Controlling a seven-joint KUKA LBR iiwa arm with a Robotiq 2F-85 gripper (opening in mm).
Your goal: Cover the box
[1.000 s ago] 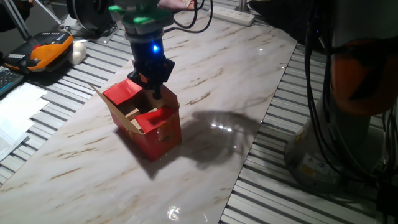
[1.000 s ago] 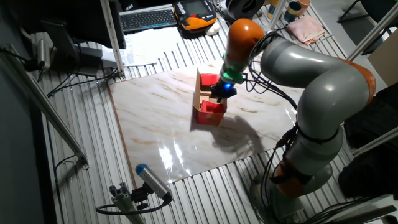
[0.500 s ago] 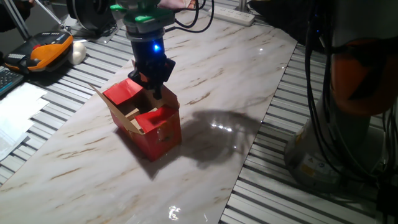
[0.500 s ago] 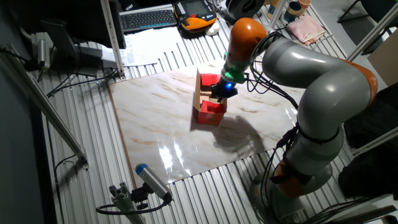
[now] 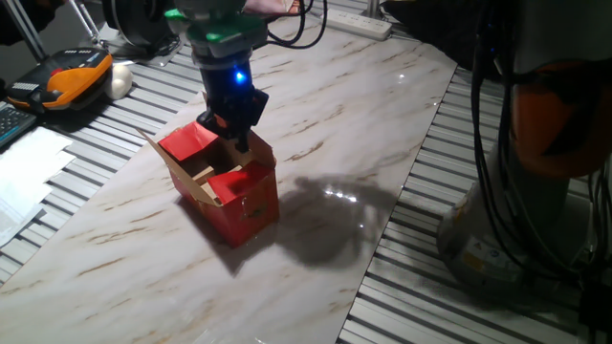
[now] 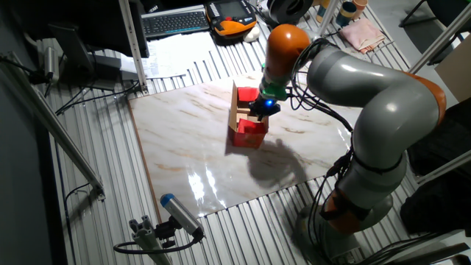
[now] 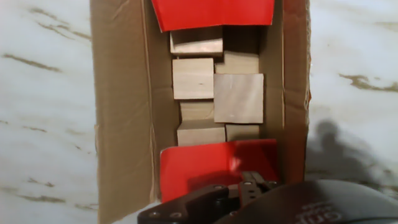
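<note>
The glossy red cardboard box [image 5: 229,186], open and filled with pale wooden blocks [image 7: 214,93], is being kept mid-desk. The black gripper [image 5: 236,122] is being poised above it; its opening cannot be told.

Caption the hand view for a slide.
Gripper above the open red box, wooden blocks visible inside, flaps not yet closed.

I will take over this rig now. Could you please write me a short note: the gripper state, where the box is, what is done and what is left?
Gripper: low over the rim of the box; fingertips hidden, open or shut cannot be told.
Box: upright on the marble board, top not yet covered; wooden blocks lie inside.
Done: the two short red flaps lean partly inward.
Left: the long brown flap stands open and needs folding over, then the rest of the top pressed shut.
</note>
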